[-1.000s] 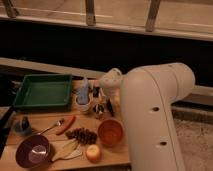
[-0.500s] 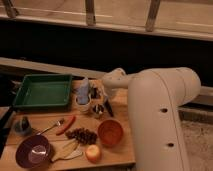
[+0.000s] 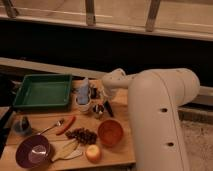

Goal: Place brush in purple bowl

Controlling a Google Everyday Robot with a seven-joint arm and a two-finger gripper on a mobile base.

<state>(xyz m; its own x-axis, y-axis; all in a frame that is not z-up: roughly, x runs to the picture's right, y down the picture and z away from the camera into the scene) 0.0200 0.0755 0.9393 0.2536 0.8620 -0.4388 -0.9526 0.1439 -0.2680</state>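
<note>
- The gripper (image 3: 101, 100) is at the end of the white arm (image 3: 160, 110), low over the table's back right part and just right of the white cup (image 3: 83, 103).
- Gripper state: cannot be told. The tool end merges with the dark clutter beneath it, so a hold on anything is unconfirmed.
- The brush (image 3: 108, 108) appears as a slim dark stick directly under the gripper, slanting down to the right. Whether it is lifted or lying on the table cannot be told.
- The purple bowl (image 3: 32, 151) sits at the front left corner, well apart from the brush. Judged: the carry is not yet done.
- The path between them crosses a silver spoon (image 3: 51, 127), a red pepper (image 3: 66, 125), a dark heap of fruit (image 3: 82, 135) and a pale spatula (image 3: 65, 150). The orange bowl (image 3: 110, 132) stands nearer the gripper and could be mistaken for the target.
- Surface: a wooden table (image 3: 122, 152), with a green tray (image 3: 42, 90) at back left and an apple (image 3: 93, 152) at the front.
- Room: dim, with a dark wall and a railing behind.
</note>
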